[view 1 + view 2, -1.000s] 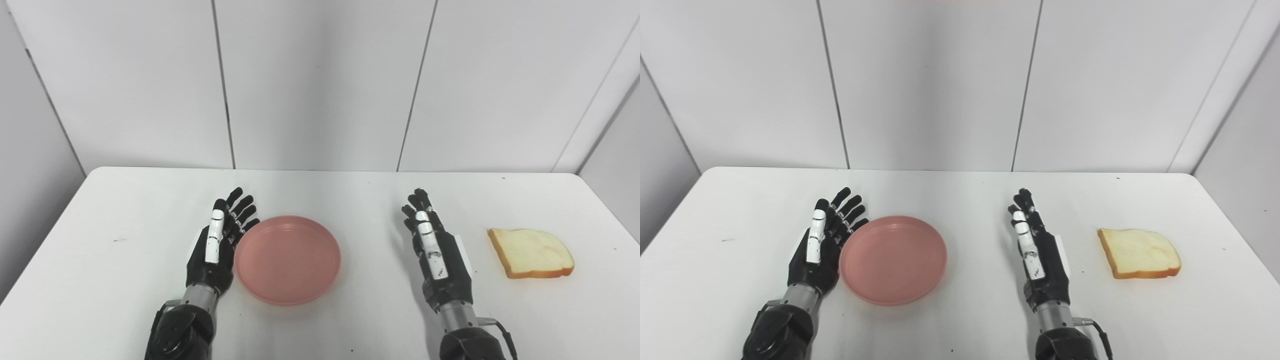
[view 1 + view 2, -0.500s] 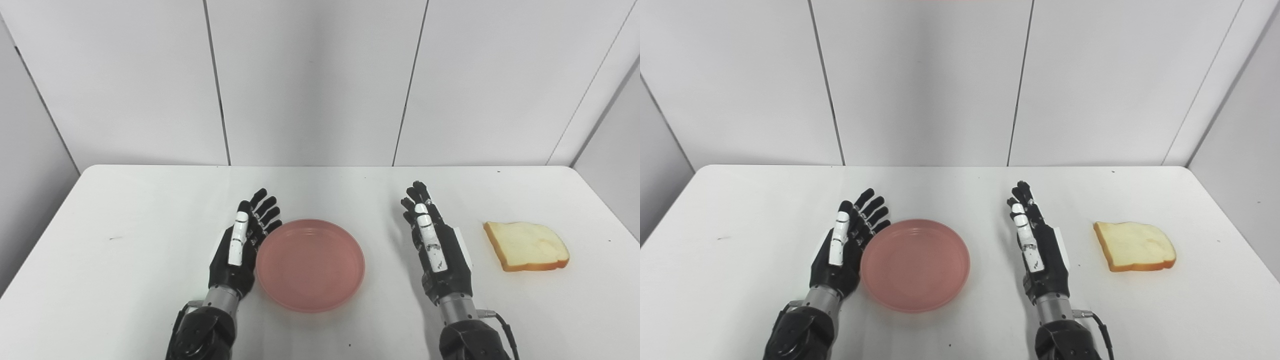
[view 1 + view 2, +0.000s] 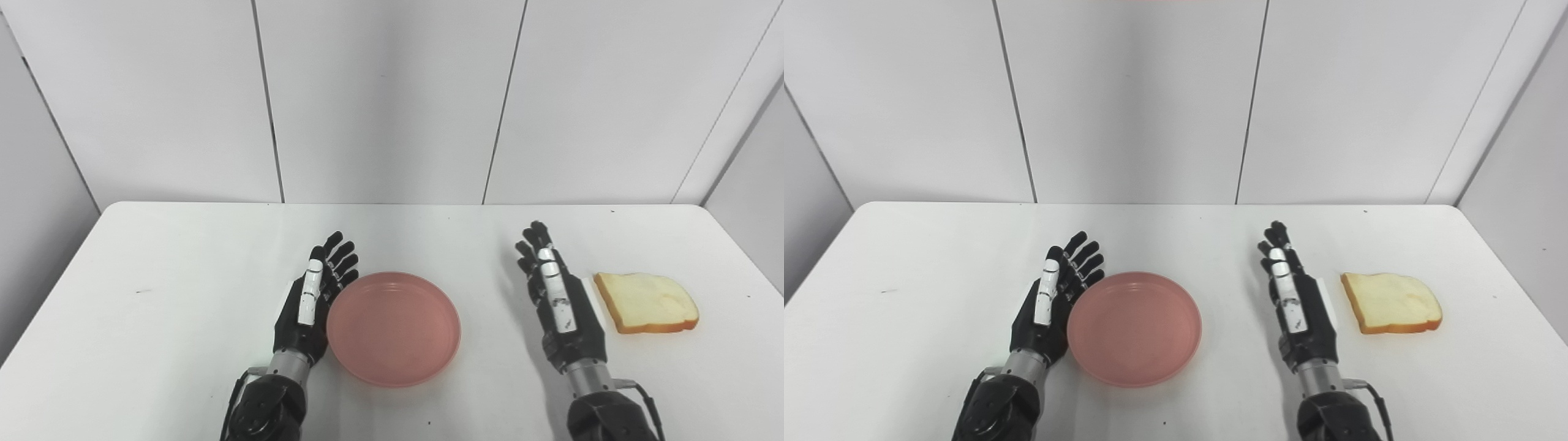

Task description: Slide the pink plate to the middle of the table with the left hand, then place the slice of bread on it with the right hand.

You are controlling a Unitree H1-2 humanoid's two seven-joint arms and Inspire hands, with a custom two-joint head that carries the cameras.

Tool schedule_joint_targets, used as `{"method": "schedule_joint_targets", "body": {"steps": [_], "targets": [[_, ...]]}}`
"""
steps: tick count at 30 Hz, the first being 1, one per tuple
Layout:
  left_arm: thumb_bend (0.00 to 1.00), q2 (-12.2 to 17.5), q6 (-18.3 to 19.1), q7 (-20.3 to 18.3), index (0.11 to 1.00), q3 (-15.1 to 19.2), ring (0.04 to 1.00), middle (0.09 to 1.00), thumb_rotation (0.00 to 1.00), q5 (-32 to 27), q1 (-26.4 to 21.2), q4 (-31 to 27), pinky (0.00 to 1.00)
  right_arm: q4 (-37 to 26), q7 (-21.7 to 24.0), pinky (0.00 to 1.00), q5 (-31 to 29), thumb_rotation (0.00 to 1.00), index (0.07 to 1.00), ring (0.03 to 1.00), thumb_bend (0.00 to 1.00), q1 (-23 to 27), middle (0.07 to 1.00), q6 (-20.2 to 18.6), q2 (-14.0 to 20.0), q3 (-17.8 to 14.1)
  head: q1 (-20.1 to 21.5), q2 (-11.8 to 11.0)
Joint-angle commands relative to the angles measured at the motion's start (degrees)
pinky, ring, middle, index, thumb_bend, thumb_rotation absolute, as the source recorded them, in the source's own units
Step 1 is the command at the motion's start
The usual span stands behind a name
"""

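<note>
Left hand (image 3: 309, 303) flat, fingers spread, edge against plate (image 3: 393, 327) for pushing; plate mid-table (image 3: 153, 257), nearer front edge. Right hand (image 3: 560, 303) empty, fingers extended, beside bread (image 3: 646, 302) near right edge.

Pink plate (image 3: 1134, 329) mid-table, left hand (image 3: 1050, 304) open against plate's left rim, right hand (image 3: 1297, 309) open right of plate, bread slice (image 3: 1391, 302) farther right

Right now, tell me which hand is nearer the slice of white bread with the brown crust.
Right. The right hand stands open just beside the bread slice, on its left, with a narrow gap. The left hand rests against the round pink plate, across the table.
</note>
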State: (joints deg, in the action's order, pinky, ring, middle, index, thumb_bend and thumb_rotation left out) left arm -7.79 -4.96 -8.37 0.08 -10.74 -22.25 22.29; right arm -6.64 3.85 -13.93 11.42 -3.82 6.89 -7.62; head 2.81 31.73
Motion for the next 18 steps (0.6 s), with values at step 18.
{"method": "schedule_joint_targets", "body": {"steps": [18], "targets": [[0.68, -0.5, -4.8, 0.8, 0.904, 0.5, 0.930, 0.924, 0.96, 0.7, -3.9, 5.3, 0.92, -1.4, 10.4, 0.86, 3.4, 0.47, 0.928, 0.891, 0.69, 8.9, 0.908, -2.7, 30.2, -5.2, 6.4, -2.4]]}}
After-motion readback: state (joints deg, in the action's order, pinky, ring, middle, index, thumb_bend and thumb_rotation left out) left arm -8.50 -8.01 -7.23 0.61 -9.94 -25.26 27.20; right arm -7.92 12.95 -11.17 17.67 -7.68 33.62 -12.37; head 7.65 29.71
